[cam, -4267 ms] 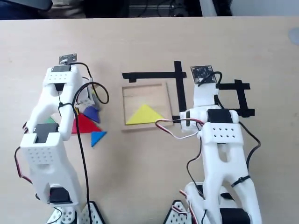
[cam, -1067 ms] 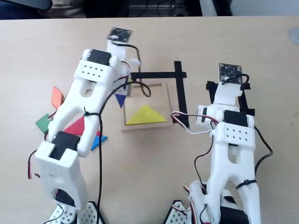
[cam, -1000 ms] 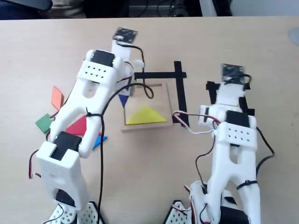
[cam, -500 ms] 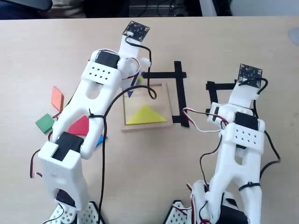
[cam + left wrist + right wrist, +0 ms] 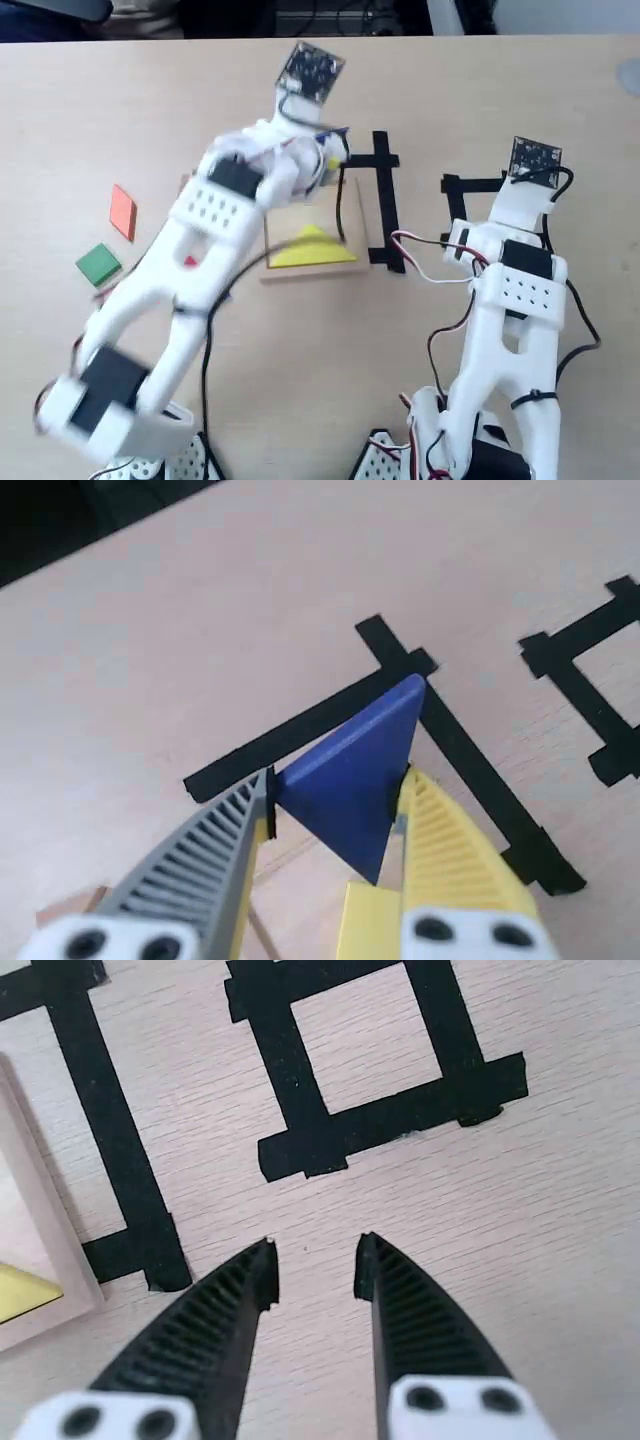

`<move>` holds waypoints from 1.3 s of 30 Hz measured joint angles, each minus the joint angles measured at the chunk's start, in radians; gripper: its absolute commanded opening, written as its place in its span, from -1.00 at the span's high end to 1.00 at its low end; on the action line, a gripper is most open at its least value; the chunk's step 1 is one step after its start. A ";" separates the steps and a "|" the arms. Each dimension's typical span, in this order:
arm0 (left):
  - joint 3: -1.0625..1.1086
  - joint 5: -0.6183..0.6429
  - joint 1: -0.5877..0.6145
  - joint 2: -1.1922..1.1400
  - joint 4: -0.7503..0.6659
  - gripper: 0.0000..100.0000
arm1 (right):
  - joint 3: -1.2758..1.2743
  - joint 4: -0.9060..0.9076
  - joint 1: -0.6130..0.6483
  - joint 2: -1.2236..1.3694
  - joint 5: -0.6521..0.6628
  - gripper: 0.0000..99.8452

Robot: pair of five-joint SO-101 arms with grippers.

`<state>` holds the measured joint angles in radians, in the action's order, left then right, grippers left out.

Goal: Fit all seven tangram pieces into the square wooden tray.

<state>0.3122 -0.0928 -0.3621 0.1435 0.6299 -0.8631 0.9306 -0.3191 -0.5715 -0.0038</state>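
Left claw clamping blue triangle, black tape below, tray nearby

The triangle is blue, the square green, the parallelogram seemingly orange.

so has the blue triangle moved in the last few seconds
Yes. Held in the left pincer, the blue triangle has gone from left of the wooden tray to its far edge, by the black tape.

The left gripper has the blue triangle pinched between its fingers, above black tape lines.
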 measured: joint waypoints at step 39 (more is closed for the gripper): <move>0.655 -0.727 -0.038 -0.697 -1.987 0.94 | -0.069 -0.109 0.025 0.000 0.000 0.73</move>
<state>0.9674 -0.8201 -0.4005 -0.5531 -1.3571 -0.9321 0.8216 -0.2946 -0.5715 -0.0038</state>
